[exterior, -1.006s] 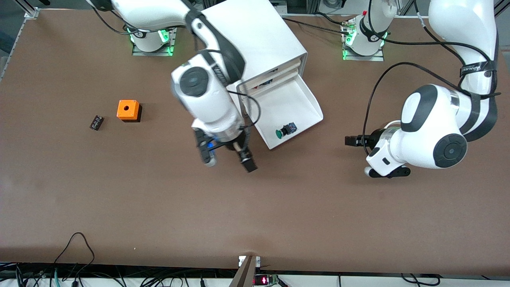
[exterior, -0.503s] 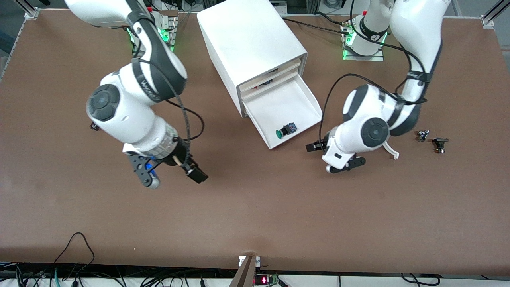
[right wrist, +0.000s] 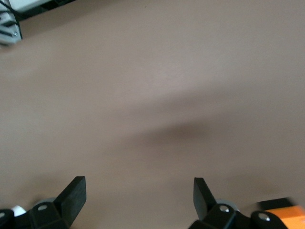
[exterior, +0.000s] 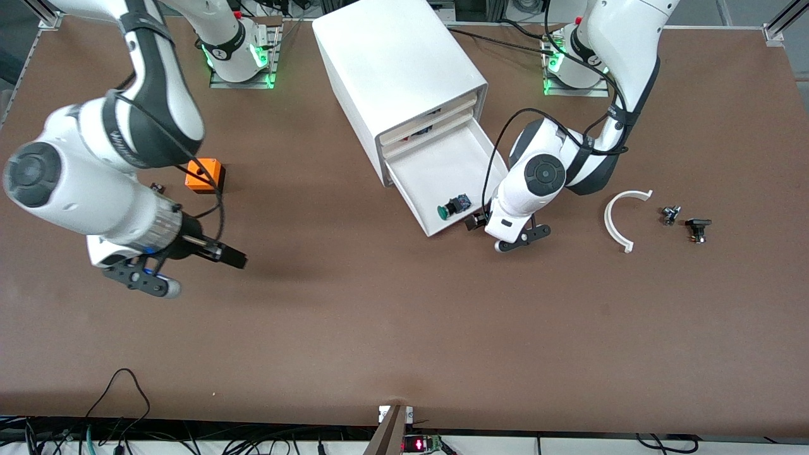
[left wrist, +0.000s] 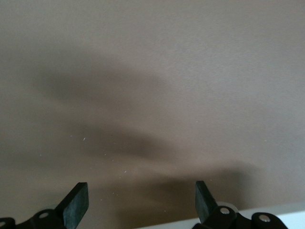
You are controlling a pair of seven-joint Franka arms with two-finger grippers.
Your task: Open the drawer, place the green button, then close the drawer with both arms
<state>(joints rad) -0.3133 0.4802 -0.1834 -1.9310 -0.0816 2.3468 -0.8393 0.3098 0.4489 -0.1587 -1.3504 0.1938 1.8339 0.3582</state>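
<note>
Brown table (exterior: 404,328): lowest shallow white plastic drawer (exterior: 475,146) pulled out, ready for closing.
Your green-capped black push button (exterior: 452,207) lies inside near its cream front; left end effector (exterior: 475,221), spread, sits beside that front to push; right end effector (exterior: 218,251), spread, waits over bare table.

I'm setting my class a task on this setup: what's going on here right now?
The button already lies in the open bottom drawer of the white cabinet. The left gripper, open and empty, is at the drawer's front corner, probably about to push it shut. The right gripper, also open and empty, hangs over bare table near the orange cube.
</note>
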